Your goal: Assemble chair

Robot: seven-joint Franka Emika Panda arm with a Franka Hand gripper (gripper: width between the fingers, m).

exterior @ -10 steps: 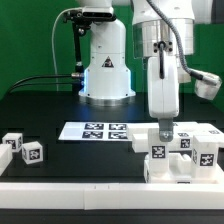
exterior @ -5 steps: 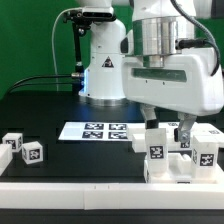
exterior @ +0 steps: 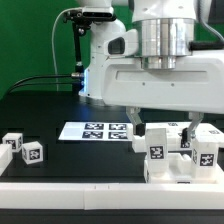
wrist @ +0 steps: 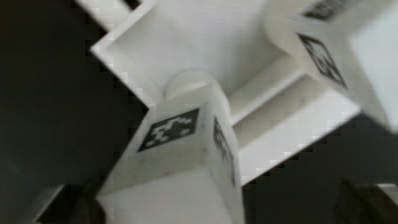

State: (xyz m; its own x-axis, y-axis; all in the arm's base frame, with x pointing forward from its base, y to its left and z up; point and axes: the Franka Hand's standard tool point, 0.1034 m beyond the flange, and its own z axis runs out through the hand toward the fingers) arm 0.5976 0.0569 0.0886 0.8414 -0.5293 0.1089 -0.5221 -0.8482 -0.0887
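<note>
The black bench [exterior: 50, 108] fills the exterior view, with a white rail [exterior: 70, 188] along its near edge. Above it the arm [exterior: 165, 35] takes up most of the upper part on the exterior view's right. Its wrist housing now faces the camera broadside, whereas a second ago it stood edge-on and looked narrow.

The chair [exterior: 182, 160] is a partly joined cluster of white blocky pieces with black-and-white tags. It sits on the bench near the rail, on the exterior view's right, in the same place as before. Two tagged posts rise from it. In the wrist view one post [wrist: 182, 140] is close to the lens and blurred, with flat white panels [wrist: 169, 45] of the chair behind it.

The marker board [exterior: 100, 130] lies flat mid-bench, unmoved. Two loose tagged blocks [exterior: 32, 152] rest well apart from the chair on the exterior view's left, also where they were.

A second ago the jaws were pinched together over the top of the chair. Now they stand spread wide, one of the dark fingers [exterior: 139, 127] on each side of the structure's top, with nothing gripped between them.
</note>
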